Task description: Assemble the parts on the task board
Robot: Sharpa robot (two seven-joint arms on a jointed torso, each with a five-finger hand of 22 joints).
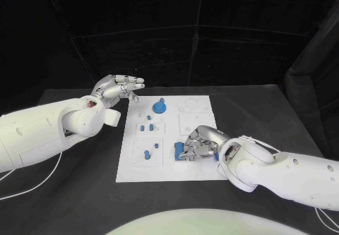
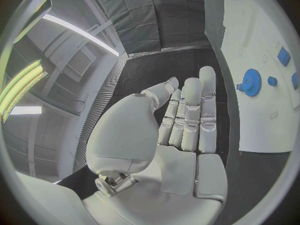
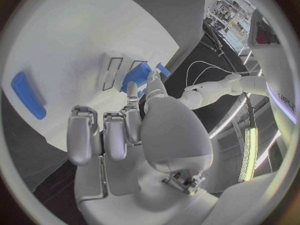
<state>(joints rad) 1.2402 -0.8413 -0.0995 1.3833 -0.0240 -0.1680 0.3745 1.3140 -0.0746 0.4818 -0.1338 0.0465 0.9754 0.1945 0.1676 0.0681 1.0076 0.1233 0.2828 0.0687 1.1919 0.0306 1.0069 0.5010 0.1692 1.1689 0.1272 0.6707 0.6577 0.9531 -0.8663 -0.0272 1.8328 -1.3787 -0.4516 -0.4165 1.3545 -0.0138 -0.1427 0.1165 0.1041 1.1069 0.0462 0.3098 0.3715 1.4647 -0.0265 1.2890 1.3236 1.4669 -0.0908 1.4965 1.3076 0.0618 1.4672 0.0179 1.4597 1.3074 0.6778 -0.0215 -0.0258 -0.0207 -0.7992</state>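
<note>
The white task board [image 1: 167, 169] lies in the middle of the black table. A blue gear [image 1: 159, 106] stands near its far left, also seen in the left wrist view as the gear [image 2: 251, 80]. Several small blue pegs [image 1: 147, 128] stand in the board's left column. My right hand [image 1: 199, 145] hovers over the board's near middle, fingers curled down, and pinches a blue block [image 1: 178, 151] between thumb and a finger; the wrist view shows the block [image 3: 134, 77] at the fingertips [image 3: 131, 91]. My left hand [image 1: 120, 88] hovers off the board's far left corner, fingers apart, holding nothing.
A blue bar [image 3: 28, 95] lies on the board [image 3: 75, 40] beside my right hand [image 3: 125, 130]. Black table surface [image 1: 78, 191] surrounds the board, with dark curtains behind. My left hand [image 2: 181, 120] hangs beside the board's edge [image 2: 262, 25].
</note>
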